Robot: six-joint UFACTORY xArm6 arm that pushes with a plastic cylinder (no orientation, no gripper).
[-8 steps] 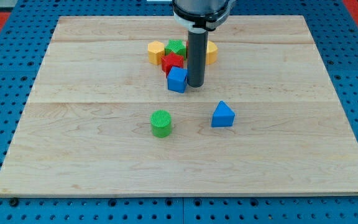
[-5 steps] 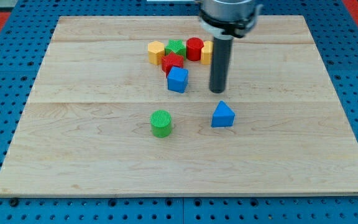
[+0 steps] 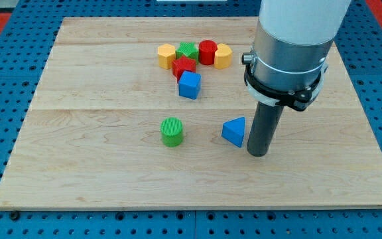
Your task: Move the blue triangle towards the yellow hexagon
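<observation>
Just left of my tip (image 3: pixel 258 154), touching or nearly so, sits the blue triangle (image 3: pixel 235 131); the rod holds nothing, only pushes. Yellow hexagon (image 3: pixel 166 55) lies far up-left, at the cluster's left end. Risk: an off-centre push spins the triangle off my tip, or drives it into the blue cube (image 3: pixel 190 85) and red block (image 3: pixel 184 66) on the way.
</observation>
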